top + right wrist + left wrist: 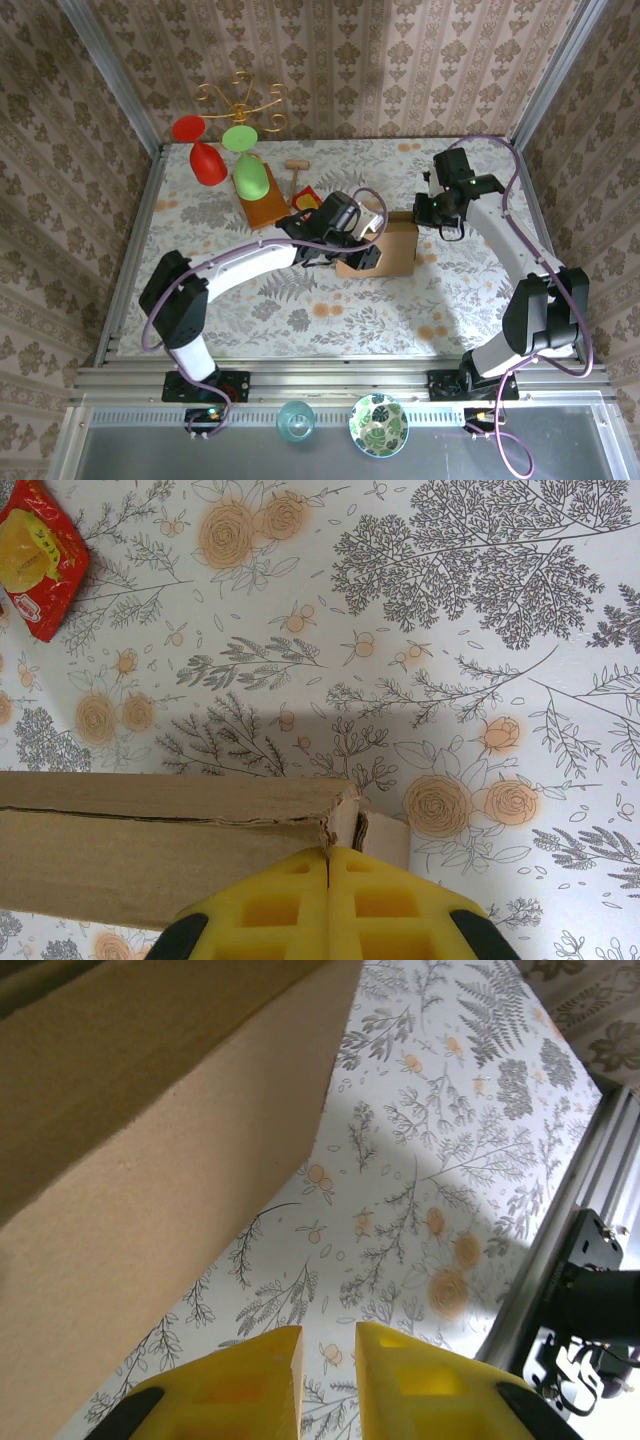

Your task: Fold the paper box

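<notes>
On the bench (260, 310), the paper box (392, 250) is sitting near the middle, its left end hiding behind the left gripper (328, 1345), jaws narrowly parted, empty. The right gripper (328, 852), jaws closed, is touching the box's corner; whether cardboard is pinched, I cannot tell.

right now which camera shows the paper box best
Top external: most of the paper box shows, so its shape and position read clearly. Left wrist gives a close tan side wall; right wrist its top edge and one corner.
</notes>
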Tool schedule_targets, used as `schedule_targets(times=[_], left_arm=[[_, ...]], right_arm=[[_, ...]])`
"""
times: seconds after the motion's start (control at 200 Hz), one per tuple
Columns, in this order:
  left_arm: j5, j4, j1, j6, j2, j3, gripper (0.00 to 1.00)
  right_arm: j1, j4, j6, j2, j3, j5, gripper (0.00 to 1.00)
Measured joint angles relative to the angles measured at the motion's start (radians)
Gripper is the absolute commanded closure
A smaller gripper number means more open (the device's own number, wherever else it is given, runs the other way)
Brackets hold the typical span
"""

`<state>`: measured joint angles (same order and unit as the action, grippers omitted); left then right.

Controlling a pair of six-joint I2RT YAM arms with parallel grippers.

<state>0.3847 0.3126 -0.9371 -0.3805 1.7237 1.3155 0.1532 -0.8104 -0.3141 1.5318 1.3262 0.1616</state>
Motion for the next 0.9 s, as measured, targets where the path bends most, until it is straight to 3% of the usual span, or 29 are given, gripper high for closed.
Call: schedule_targets(times=[0.42,0.9], left_arm=[[-0.092,-0.135,-0.026,-0.082,0.044,-0.015,0.79],[-0.135,-0.143,-0.026,-0.096,0.118,-0.014,0.79]], right_arm=[[0.0,-0.009,-0.006,-0.013,-0.001,0.005,1.0],[0.011,-0.035,-0.049,-0.013,0.0,0.033,1.0]])
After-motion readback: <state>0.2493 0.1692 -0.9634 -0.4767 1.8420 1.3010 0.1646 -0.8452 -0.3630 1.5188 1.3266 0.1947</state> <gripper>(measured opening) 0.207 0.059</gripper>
